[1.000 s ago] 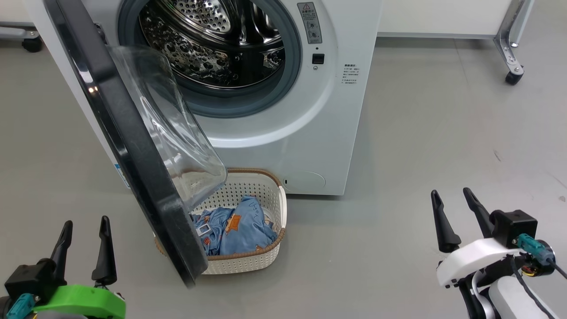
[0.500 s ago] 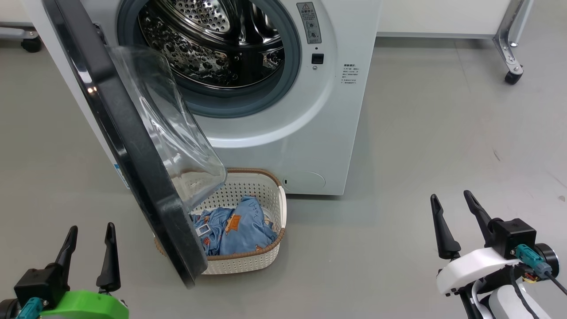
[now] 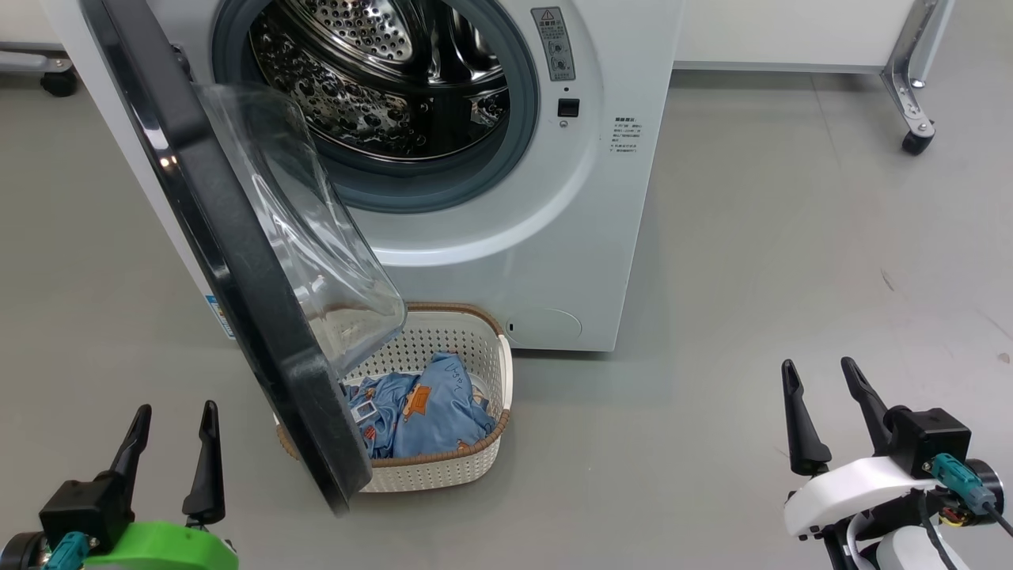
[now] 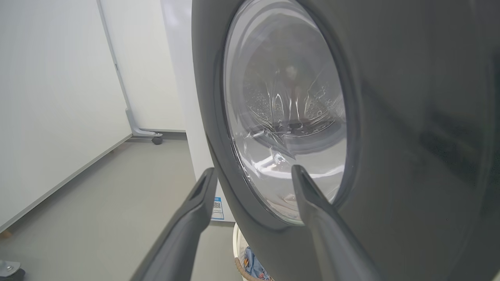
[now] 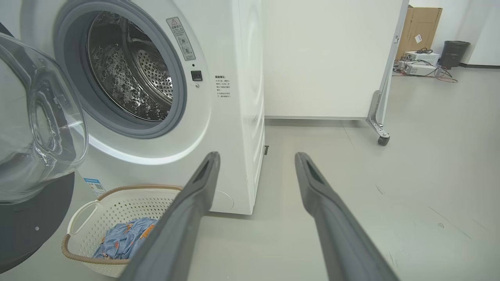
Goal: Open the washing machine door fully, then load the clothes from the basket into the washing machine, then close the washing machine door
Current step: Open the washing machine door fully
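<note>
Nearest me, the left gripper sat low at my left, its two fingers spread wide with nothing between them. It pointed at the outer face of the washing machine door without touching it, and I judged a push from there would swing that door shut. The right gripper hung just as splayed and unladen over the floor, well apart from everything. I took that as leaving the door's swing free while staying ready for the laundry.

Past the left fingers, the door stood out roughly square to the washing machine, its glass bowl overhanging the left side of the basket. The basket rested on the floor just before the machine's front, below the opening, which would make for a short lift. The clothes lay bunched inside it, partly under the door's edge, so I reckoned the door had to come first.

Beyond, the drum showed only steel. Farthest back stood a white panel on castors.
</note>
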Robot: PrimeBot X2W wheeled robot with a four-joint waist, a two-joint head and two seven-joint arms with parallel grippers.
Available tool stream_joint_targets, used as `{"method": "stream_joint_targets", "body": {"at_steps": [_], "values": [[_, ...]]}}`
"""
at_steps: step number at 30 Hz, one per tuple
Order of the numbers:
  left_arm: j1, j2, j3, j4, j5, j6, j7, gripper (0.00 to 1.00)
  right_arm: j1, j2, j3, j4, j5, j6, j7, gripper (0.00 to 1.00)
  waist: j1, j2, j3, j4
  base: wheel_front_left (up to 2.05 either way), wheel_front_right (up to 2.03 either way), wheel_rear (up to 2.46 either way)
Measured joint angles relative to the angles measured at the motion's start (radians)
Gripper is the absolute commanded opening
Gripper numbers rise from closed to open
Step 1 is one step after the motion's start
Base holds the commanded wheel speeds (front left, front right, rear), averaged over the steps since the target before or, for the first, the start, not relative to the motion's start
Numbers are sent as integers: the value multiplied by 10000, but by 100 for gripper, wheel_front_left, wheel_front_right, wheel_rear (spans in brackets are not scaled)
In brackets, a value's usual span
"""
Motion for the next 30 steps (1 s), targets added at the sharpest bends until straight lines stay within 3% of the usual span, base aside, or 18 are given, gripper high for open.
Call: {"method": "stream_joint_targets", "body": {"at_steps": [30], "values": [[19,25,-167,0,79,0,0,100,195,270,-593,180,-167,196,-2,100,0,0,32,139,0,0,0]]}}
